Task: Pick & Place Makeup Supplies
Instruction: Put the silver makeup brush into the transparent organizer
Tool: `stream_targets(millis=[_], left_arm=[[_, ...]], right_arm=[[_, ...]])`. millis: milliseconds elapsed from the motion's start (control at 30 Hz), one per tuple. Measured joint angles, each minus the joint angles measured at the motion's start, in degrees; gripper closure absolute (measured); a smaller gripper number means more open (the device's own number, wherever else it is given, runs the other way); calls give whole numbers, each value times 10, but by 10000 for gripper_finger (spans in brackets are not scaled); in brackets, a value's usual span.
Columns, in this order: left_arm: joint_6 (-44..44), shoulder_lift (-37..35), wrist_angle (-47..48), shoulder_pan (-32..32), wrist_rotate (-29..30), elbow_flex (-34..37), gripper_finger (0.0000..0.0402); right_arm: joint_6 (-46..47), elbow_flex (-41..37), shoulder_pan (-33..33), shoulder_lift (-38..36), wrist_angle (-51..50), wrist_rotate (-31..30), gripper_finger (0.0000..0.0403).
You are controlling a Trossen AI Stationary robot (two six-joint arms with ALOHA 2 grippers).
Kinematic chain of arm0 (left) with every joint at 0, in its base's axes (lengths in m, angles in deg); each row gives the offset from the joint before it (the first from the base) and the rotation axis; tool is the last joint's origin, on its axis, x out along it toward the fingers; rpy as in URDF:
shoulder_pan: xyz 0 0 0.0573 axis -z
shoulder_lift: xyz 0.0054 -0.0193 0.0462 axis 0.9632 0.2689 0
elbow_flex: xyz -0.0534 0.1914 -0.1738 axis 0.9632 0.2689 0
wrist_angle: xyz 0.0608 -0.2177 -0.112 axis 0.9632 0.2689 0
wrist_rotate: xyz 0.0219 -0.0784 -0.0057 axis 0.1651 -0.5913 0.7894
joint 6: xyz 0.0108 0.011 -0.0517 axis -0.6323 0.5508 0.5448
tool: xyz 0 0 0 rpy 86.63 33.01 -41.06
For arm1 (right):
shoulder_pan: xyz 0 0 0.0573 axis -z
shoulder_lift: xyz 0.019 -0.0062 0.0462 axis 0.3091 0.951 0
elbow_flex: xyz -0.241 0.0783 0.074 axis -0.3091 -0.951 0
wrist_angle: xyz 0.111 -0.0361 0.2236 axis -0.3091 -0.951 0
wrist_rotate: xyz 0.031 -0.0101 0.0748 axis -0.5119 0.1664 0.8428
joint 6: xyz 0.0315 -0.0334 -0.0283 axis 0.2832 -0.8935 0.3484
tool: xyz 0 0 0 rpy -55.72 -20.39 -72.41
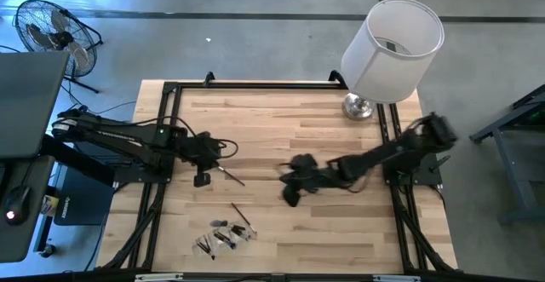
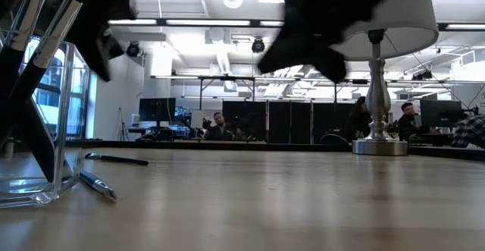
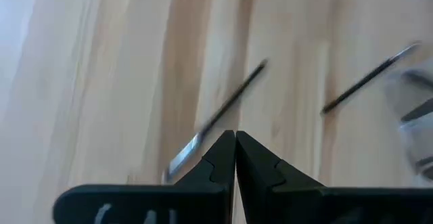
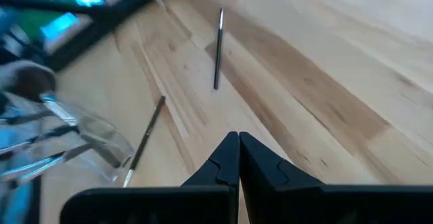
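Left claw point(image 1: 203, 180), pressed together and empty, is poised above a loose brush point(image 1: 231, 175) for pickup; right claw point(image 1: 290, 198), likewise together, is moving mid-counter point(image 1: 281, 120).

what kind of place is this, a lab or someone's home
Likely an open-plan lab or office: a wooden table fitted with robot arms, seated people at monitors behind it, and exposed ceiling ducts.

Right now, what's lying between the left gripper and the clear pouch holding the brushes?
In the high view, one loose brush lies on the bare wood between the left gripper and the clear pouch; another brush sits right beside the gripper.
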Motion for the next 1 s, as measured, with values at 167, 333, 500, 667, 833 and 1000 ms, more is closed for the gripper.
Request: stream_targets(millis=[167,333,500,667,833,1000], left_arm=[[93,0,89,10,37,0,392],[124,-2,133,10,33,0,392],[142,-2,106,10,18,0,392],[167,-2,101,10,-5,0,392],[171,-2,129,10,-6,0,392],[189,-2,134,10,-5,0,392]], right_arm=[[-7,220,35,117,-248,19,403],[-64,416,57,224,-426,36,403],[-92,509,74,286,-459,87,398],[-91,509,87,304,-419,94,376],[-118,439,86,304,-262,119,342],[-167,354,78,304,-117,122,305]])
